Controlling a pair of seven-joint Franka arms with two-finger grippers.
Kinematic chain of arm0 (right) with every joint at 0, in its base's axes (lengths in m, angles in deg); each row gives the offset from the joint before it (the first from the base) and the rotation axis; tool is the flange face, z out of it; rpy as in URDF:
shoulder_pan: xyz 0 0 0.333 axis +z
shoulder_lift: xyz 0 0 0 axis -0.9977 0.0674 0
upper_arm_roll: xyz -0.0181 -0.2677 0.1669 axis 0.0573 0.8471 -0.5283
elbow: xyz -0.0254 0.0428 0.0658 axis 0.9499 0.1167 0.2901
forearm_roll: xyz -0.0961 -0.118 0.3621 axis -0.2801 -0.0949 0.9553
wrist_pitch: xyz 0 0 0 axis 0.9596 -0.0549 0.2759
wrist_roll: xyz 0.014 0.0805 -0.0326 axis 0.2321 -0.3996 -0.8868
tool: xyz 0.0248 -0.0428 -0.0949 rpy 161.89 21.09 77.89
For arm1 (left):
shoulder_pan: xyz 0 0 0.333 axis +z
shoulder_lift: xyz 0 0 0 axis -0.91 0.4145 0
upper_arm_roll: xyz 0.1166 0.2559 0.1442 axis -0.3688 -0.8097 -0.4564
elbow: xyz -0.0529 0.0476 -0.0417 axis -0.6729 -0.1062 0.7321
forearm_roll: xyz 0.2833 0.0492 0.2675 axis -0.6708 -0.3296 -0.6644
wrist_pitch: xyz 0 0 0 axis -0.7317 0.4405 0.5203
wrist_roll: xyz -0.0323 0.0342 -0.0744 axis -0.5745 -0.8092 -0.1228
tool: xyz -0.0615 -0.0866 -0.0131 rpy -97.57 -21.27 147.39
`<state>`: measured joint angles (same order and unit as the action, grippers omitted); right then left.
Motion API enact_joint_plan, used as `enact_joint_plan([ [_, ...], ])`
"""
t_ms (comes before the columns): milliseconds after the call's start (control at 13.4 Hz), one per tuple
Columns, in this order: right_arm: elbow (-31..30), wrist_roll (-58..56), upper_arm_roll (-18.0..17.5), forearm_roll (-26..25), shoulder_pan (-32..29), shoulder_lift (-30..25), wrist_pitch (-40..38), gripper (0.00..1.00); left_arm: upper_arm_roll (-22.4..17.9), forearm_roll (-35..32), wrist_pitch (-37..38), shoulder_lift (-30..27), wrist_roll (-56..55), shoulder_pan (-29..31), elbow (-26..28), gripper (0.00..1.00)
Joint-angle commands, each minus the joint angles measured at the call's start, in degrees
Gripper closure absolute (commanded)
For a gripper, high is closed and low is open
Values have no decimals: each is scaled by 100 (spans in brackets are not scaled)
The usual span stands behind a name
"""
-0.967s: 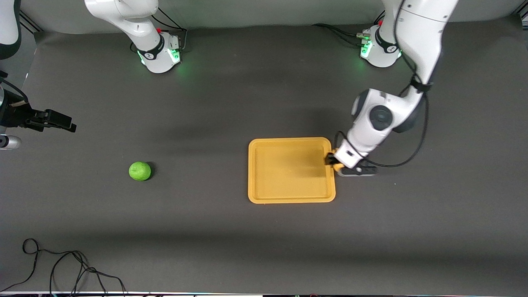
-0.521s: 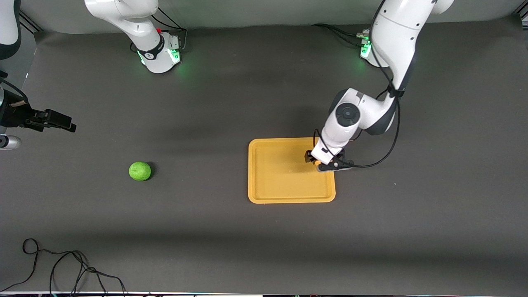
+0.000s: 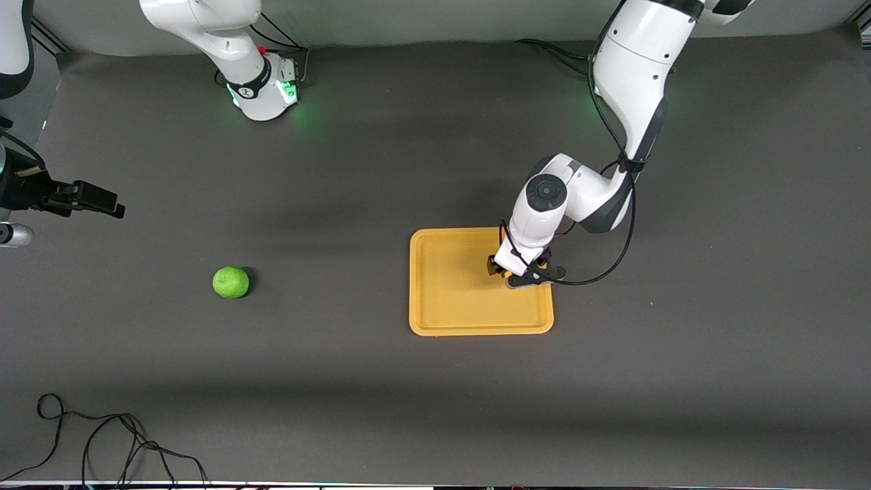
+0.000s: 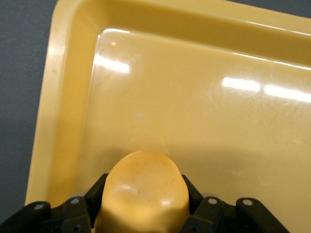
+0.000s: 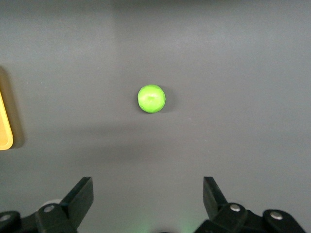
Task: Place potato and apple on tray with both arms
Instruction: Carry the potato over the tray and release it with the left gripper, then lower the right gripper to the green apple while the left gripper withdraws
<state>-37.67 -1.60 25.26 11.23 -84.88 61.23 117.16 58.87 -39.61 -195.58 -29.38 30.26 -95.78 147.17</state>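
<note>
Both grippers differed: the left gripper (image 3: pixel 515 275) clenched the potato (image 4: pixel 143 191) over the tray (image 3: pixel 435 320), while the waiting right gripper (image 5: pixel 148 199) hung spread above the apple (image 3: pixel 231 282).

Potato (image 4: pixel 143 191) over tray (image 3: pixel 425 320); apple (image 3: pixel 231 282) apart.

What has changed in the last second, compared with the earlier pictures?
The left gripper, shut on the potato, has moved from the tray's edge at the left arm's end to over the tray floor. Nothing was let go. The apple stayed in place on the table, and the right gripper waits open above it.
</note>
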Motion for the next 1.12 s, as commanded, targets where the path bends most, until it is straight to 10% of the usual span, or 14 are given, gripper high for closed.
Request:
enact_joint_plan([
  [0, -60, -131, 43, -28, 33, -66, -5, 0, -104, -116, 63, 143, -281, -163, -214, 53],
  [74, -60, -131, 43, -28, 24, -66, -5, 0, -104, -116, 28, 187, -299, -172, -214, 24],
  [223, -60, -131, 43, -28, 24, -66, -5, 0, -104, -133, 19, 213, -317, -181, -214, 4],
  [521, -60, -131, 43, -37, 33, -57, -5, 0, -113, -186, 159, 126, -281, -146, -363, 4],
  [1041, -68, -594, 156, -37, -46, -40, 108, 0, -95, -169, 2679, -1067, 946, 406, -953, 0],
])
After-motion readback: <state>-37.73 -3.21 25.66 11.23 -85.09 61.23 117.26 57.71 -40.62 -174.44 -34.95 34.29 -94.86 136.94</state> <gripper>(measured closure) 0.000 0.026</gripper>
